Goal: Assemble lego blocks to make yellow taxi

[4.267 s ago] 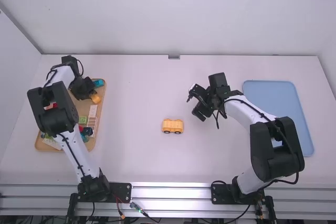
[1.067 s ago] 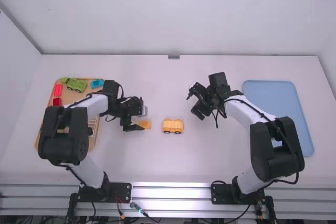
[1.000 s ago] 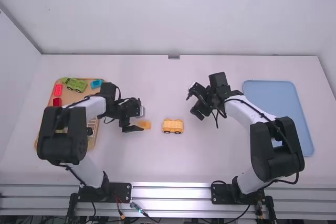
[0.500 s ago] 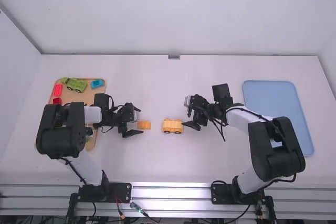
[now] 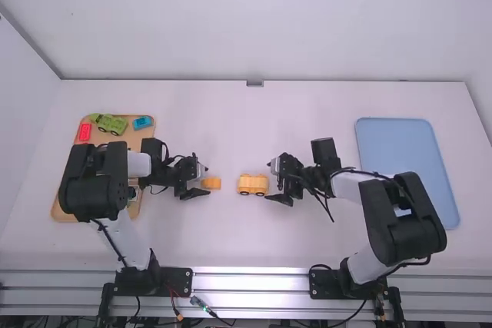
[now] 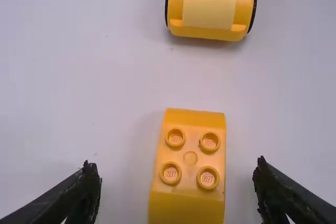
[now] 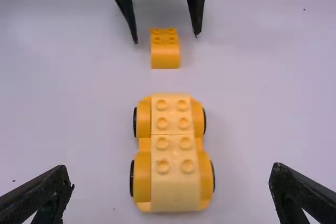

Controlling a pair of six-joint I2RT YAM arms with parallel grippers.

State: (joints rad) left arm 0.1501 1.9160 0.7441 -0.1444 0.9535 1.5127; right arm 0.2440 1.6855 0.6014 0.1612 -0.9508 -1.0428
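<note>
The left gripper (image 5: 206,180) is wide open, with nothing in it. Its two black fingers (image 6: 79,192) stand one on each side of a little yellow block (image 5: 211,183), and they don't touch it. The block sits on the white table (image 5: 254,128). It has four round bumps on top, with a small flat dot in the middle of them, and its end curves down.

The right gripper (image 5: 269,180) is wide open too, and it holds nothing. Its fingertips (image 7: 65,179) are on both sides of one end of a yellow toy car (image 5: 252,183), with a space on each side.

The car sits flat on the table, near the block, between the block and the right gripper. Its bottom part is a darker yellow, and pale yellow blocks are stuck along the top. There are eight round bumps up there. The wheels have black edges.

Farther out, past the left gripper, is a wooden tray (image 5: 134,140). At its far end are a green car (image 5: 109,124), a blue piece (image 5: 142,122) and a red block (image 5: 84,132). The left arm (image 5: 96,182) hides part of the tray. Way over on the right side, a big blue tray (image 5: 396,144) lies on the table, partly behind the right arm (image 5: 403,209).
</note>
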